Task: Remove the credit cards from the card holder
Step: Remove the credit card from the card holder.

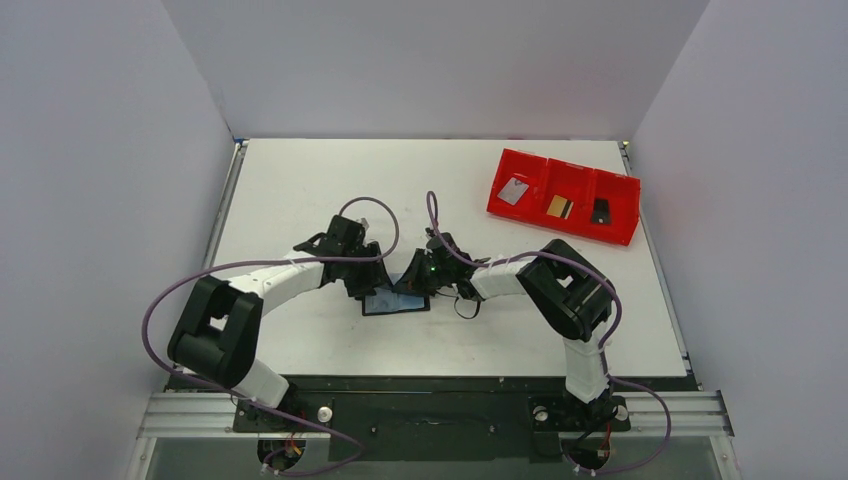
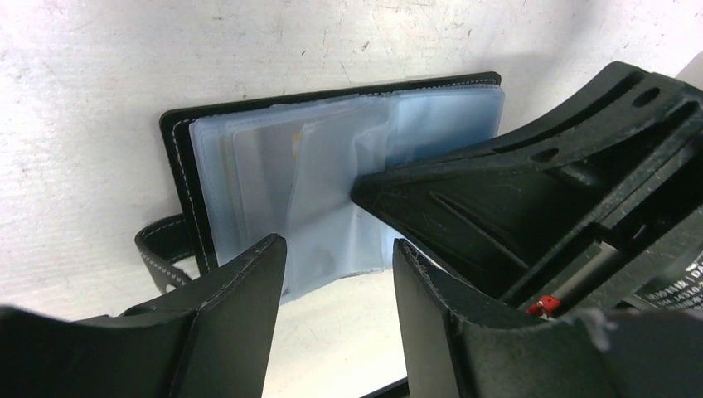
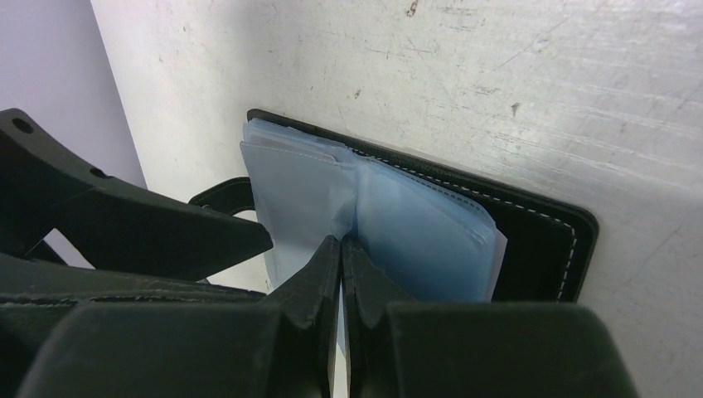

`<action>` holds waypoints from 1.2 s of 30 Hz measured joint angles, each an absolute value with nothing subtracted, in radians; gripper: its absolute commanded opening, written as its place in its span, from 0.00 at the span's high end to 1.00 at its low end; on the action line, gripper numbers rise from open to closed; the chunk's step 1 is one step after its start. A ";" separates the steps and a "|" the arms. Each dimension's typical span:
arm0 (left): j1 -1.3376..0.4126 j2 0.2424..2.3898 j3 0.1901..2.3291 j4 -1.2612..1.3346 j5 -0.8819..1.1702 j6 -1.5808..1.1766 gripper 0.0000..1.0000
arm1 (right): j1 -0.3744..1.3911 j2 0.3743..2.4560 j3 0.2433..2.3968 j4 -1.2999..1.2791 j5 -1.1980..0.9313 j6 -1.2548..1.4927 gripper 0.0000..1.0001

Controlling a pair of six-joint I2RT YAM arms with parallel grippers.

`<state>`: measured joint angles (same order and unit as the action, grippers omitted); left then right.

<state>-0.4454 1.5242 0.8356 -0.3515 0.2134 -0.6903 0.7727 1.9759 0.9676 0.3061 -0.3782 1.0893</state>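
Scratched white table (image 1: pixel 300 180), pale walls (image 1: pixel 100 150).
My left claw (image 2: pixel 336 249) released above the card holder (image 2: pixel 178 137); right claw (image 3: pixel 341 245) clenched at its sleeves (image 3: pixel 414 232).

Looked down on a scuffed white tabletop (image 3: pixel 497 83). Found the card holder (image 3: pixel 539 232) lying open and flat on it, black cover edged in white stitching, with a stack of clear blue sleeves (image 3: pixel 414 240) fanned up from the spine. Pinched one sleeve near the fold with the right pincer (image 3: pixel 341 249), fingers pressed tight together, only a sliver of blue between them. Noted the left pincer (image 3: pixel 240 240) at the left, its tip just beside the sleeves' left edge, and a black strap loop (image 3: pixel 217 192) jutting from the holder's left side.
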 measured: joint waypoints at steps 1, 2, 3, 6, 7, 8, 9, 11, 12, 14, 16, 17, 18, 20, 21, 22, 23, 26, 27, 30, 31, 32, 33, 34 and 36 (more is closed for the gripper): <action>-0.447 1.533 0.836 -0.342 0.214 -0.690 0.52 | 0.773 1.976 0.966 0.309 -0.379 1.090 1.00; -0.448 1.539 0.835 -0.334 0.214 -0.690 0.53 | 0.772 1.977 0.965 0.311 -0.379 1.090 1.00; -0.450 1.547 0.834 -0.325 0.214 -0.690 0.53 | 0.772 1.977 0.965 0.314 -0.381 1.090 1.00; -0.453 1.558 0.830 -0.306 0.213 -0.690 0.53 | 0.771 1.978 0.964 0.316 -0.383 1.090 1.00; -0.453 1.560 0.829 -0.303 0.213 -0.690 0.53 | 0.771 1.978 0.964 0.316 -0.384 1.090 1.00; -0.453 1.562 0.829 -0.302 0.212 -0.690 0.53 | 0.771 1.978 0.964 0.316 -0.384 1.090 1.00; -0.454 1.563 0.829 -0.301 0.209 -0.690 0.53 | 0.771 1.978 0.964 0.317 -0.384 1.090 1.00; -0.457 1.563 0.829 -0.301 0.200 -0.688 0.54 | 0.771 1.978 0.964 0.317 -0.384 1.090 1.00; -0.459 1.563 0.829 -0.301 0.192 -0.687 0.54 | 0.771 1.978 0.964 0.317 -0.384 1.090 1.00; -0.464 1.563 0.829 -0.301 0.176 -0.685 0.54 | 0.771 1.978 0.964 0.317 -0.384 1.090 1.00; -0.471 1.563 0.830 -0.300 0.161 -0.682 0.54 | 0.771 1.979 0.964 0.317 -0.384 1.090 1.00; -0.473 1.563 0.830 -0.299 0.157 -0.679 0.54 | 0.771 1.979 0.964 0.317 -0.384 1.090 1.00; -0.474 1.563 0.830 -0.297 0.156 -0.677 0.54 | 0.771 1.979 0.964 0.317 -0.384 1.090 1.00; -0.475 1.566 0.830 -0.287 0.150 -0.674 0.54 | 0.771 1.979 0.964 0.317 -0.384 1.090 1.00; -0.476 1.568 0.830 -0.283 0.149 -0.673 0.54 | 0.771 1.979 0.964 0.317 -0.384 1.090 1.00; -0.476 1.570 0.831 -0.279 0.146 -0.673 0.54 | 0.771 1.979 0.964 0.317 -0.384 1.090 1.00; -0.477 1.571 0.831 -0.274 0.142 -0.672 0.55 | 0.771 1.979 0.964 0.317 -0.384 1.090 1.00; -0.479 1.573 0.831 -0.265 0.134 -0.671 0.62 | 0.771 1.979 0.964 0.317 -0.384 1.090 1.00; -0.479 1.575 0.831 -0.263 0.134 -0.670 0.68 | 0.771 1.979 0.964 0.317 -0.384 1.090 1.00; -0.479 1.583 0.831 -0.258 0.127 -0.668 0.79 | 0.771 1.979 0.964 0.317 -0.384 1.090 1.00; -0.479 1.584 0.831 -0.257 0.126 -0.668 0.84 | 0.771 1.979 0.964 0.317 -0.384 1.090 1.00; -0.479 1.586 0.831 -0.257 0.125 -0.668 0.90 | 0.771 1.978 0.964 0.316 -0.384 1.090 1.00; -0.480 1.586 0.831 -0.258 0.124 -0.667 0.93 | 0.771 1.977 0.965 0.315 -0.384 1.089 1.00; -0.482 1.587 0.831 -0.258 0.123 -0.668 0.98 | 0.771 1.976 0.965 0.312 -0.383 1.089 1.00; -0.486 1.587 0.830 -0.258 0.124 -0.669 1.00 | 0.771 1.974 0.974 0.294 -0.381 1.085 0.94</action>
